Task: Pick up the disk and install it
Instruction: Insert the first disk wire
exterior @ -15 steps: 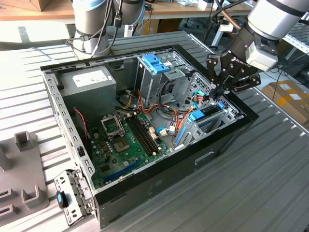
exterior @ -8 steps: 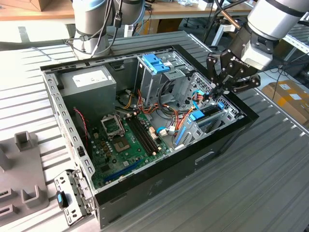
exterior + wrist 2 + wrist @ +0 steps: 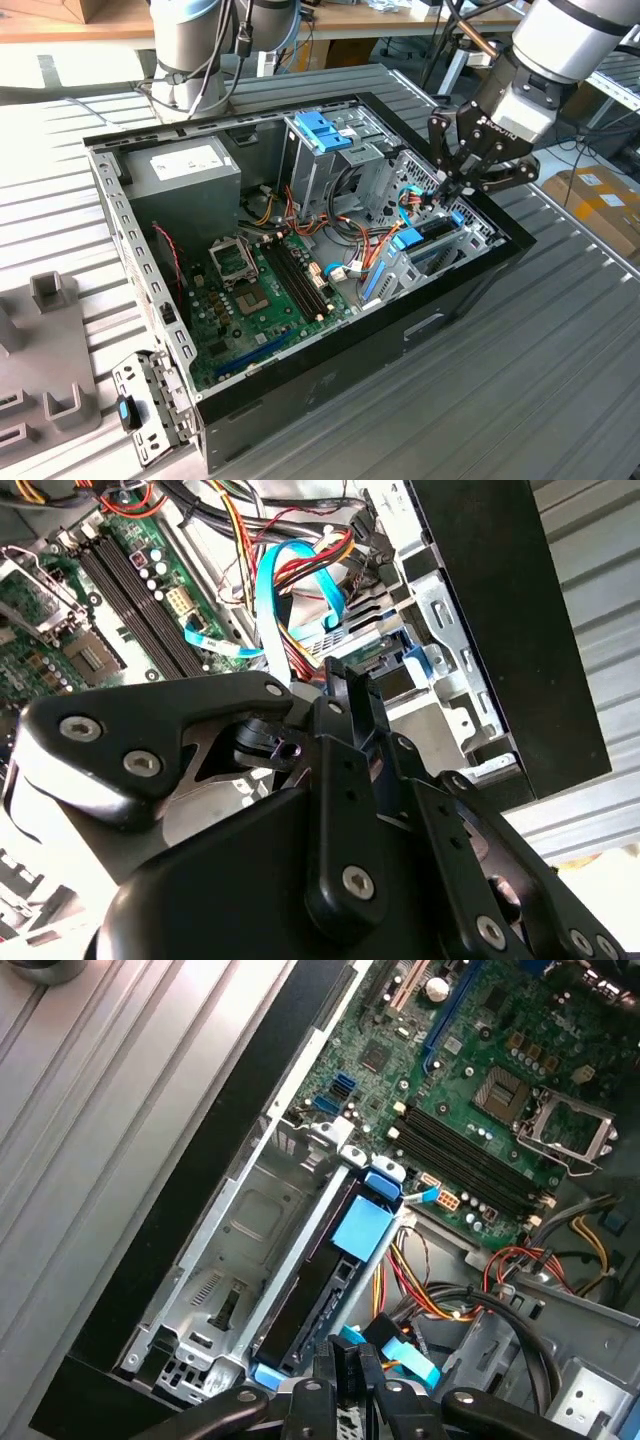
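Gripper: the gripper (image 3: 447, 186) hangs over the 3 o'clock side of the open computer case (image 3: 330, 385) in the exterior view, fingertips drawn together in a narrow pinch beside the end of the disk; in the first wrist view its dark fingers (image 3: 345, 1365) meet at that end with almost no gap. They clamp no tab of the rail; whether they press on it or hold something else, such as a cable connector, cannot be told.

Disk: the disk (image 3: 318, 1290) stands on edge in the drive bay (image 3: 240, 1250), its blue rail (image 3: 358, 1225) showing along the upper side. In the exterior view it lies at about 3 o'clock of the case, just below the fingertips, with the blue rail (image 3: 412, 238) visible.

Surroundings: the motherboard (image 3: 265, 285) fills the case's middle; a bundle of coloured cables (image 3: 440, 1290) runs just beside the bay; a bare blue bracket (image 3: 322, 130) sits at 12 o'clock.

Step in hand: judged from how things lie, the picking up is done and so is the seating, and the cable is being brought to the disk; the disk looks largely inside the bay.

Next move calls for: lining the cable connector up with the disk's end and plugging it in.
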`<state>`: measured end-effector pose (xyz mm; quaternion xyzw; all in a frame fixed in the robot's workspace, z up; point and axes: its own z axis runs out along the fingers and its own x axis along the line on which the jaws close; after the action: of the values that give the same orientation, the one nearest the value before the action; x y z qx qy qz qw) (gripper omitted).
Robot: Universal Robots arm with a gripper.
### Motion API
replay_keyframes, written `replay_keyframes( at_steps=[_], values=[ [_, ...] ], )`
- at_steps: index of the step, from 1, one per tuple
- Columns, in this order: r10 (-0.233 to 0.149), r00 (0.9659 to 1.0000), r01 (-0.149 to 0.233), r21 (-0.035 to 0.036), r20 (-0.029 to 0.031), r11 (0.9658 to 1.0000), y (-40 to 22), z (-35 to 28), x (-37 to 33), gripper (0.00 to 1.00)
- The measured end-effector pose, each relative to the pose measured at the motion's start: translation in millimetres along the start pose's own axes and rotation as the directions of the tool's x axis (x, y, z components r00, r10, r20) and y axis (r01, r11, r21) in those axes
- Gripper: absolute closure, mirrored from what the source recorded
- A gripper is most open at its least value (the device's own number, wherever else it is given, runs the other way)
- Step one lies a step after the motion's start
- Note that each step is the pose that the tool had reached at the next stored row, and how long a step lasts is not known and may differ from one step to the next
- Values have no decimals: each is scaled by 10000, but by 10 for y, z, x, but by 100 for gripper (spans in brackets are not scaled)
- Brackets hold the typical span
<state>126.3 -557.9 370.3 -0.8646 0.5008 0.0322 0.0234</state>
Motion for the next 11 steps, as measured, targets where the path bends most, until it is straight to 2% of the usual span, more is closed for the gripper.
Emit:
replay_keyframes(
  at_steps=[5,11],
  values=[
    [526,9986,-526,42,-3,9986,1,2,0,80],
    [1282,9917,-1282,102,-4,9917,2,4,0,80]
  ],
)
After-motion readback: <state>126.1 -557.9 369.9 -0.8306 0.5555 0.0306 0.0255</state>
